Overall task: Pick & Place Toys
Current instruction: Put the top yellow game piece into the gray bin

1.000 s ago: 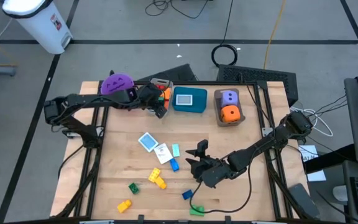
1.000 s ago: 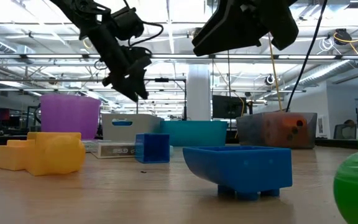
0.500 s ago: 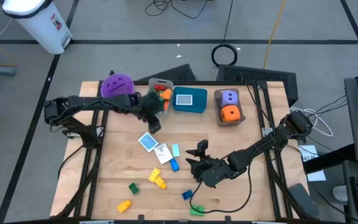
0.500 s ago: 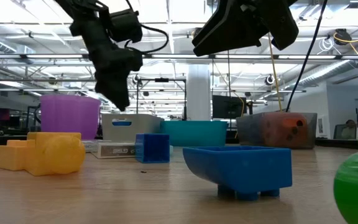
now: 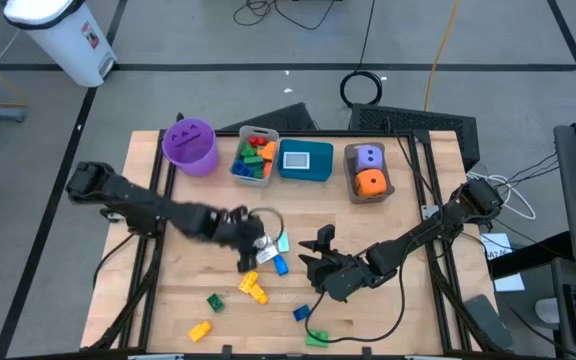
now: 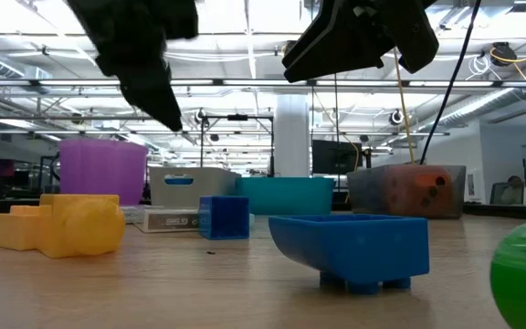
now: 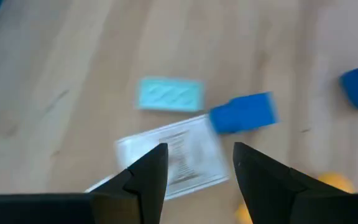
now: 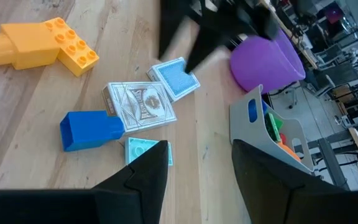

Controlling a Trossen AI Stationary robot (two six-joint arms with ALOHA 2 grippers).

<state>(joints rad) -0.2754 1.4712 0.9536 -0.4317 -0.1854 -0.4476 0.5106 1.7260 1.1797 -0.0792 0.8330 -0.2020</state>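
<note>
Left tool (image 7: 194,163) hung spread, empty, directly over white patterned card box (image 7: 173,158).
Box's long axis ran across the gap; right tool (image 8: 194,163), also spread, waited farther off.

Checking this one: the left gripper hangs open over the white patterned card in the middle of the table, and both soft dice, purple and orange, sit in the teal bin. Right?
Not quite. The high view shows the purple soft die and orange soft die in the brown bin, not the teal bin. The left gripper does hang open over the white patterned card.
</note>
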